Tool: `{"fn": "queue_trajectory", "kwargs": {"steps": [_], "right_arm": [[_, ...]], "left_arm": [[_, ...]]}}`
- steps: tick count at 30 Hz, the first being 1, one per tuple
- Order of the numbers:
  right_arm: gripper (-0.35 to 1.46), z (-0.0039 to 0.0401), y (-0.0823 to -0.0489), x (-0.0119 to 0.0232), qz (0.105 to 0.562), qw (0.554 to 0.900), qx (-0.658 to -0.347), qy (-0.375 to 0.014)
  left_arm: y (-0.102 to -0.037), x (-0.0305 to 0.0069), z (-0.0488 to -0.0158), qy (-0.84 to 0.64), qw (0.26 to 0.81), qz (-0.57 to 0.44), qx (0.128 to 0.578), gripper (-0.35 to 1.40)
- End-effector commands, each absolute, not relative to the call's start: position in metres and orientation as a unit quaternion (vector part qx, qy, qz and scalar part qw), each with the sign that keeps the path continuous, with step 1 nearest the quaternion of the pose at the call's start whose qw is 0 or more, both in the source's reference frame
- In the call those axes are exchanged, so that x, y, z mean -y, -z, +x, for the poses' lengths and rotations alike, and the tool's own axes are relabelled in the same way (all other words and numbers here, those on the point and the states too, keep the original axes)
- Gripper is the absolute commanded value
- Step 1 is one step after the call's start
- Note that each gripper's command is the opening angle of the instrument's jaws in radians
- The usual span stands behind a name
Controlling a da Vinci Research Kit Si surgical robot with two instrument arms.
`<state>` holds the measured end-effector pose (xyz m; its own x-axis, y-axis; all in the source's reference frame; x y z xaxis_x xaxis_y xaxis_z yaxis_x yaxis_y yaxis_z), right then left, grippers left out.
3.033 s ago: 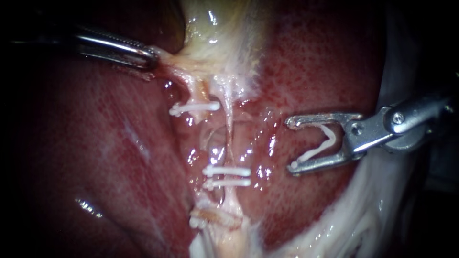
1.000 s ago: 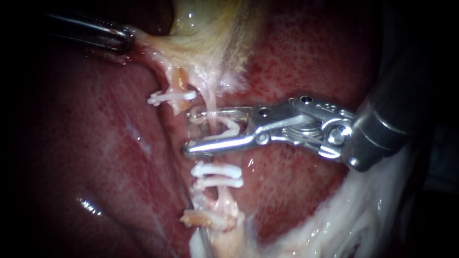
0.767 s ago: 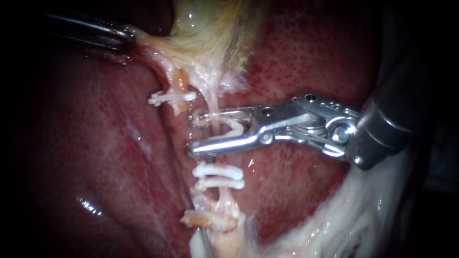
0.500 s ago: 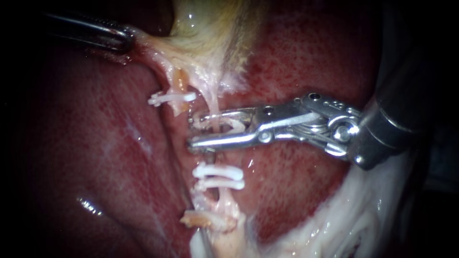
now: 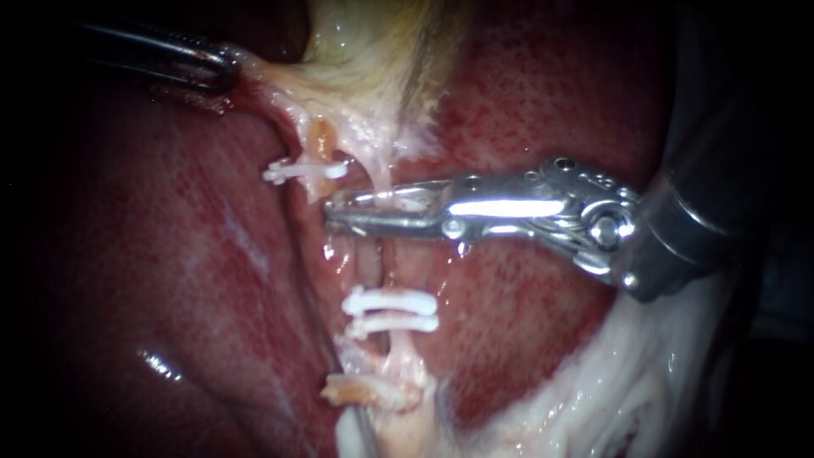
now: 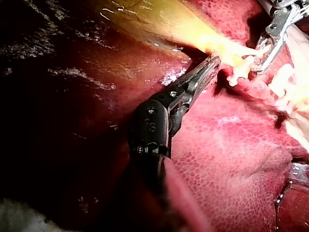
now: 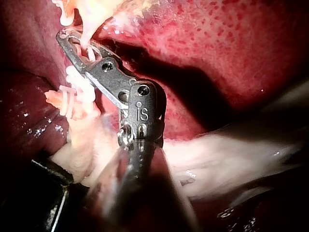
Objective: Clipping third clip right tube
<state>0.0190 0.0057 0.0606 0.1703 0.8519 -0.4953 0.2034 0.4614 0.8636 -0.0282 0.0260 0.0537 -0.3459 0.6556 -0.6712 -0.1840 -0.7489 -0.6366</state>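
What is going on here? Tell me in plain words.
The right silver instrument is closed across the pale thin right tube, squeezing a white clip onto it. This is just above two white clips already on that tube. The left dark instrument grips the pale yellow gallbladder tissue and holds it taut toward the upper left. A single white clip sits on the neighbouring tube, over the red liver.

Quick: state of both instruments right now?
Left instrument: shut on the gallbladder at its edge.
Right instrument: shut on a clip around the right tube.
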Motion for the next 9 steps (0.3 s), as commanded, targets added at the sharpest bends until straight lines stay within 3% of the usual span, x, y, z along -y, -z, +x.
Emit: {"fn": "queue_trajectory", "kwargs": {"steps": [1,9], "right_arm": [[-0.35,0.0189,-0.0606,-0.0057,0.449,0.620,-0.588,-0.260],[-0.35,0.0189,-0.0610,-0.0057,0.450,0.620,-0.588,-0.258]], "left_arm": [[-0.0537,-0.0260,-0.0283,-0.786,0.267,-0.506,0.233,-0.35],[-0.0538,-0.0260,-0.0283,-0.786,0.267,-0.506,0.233,-0.35]]}}
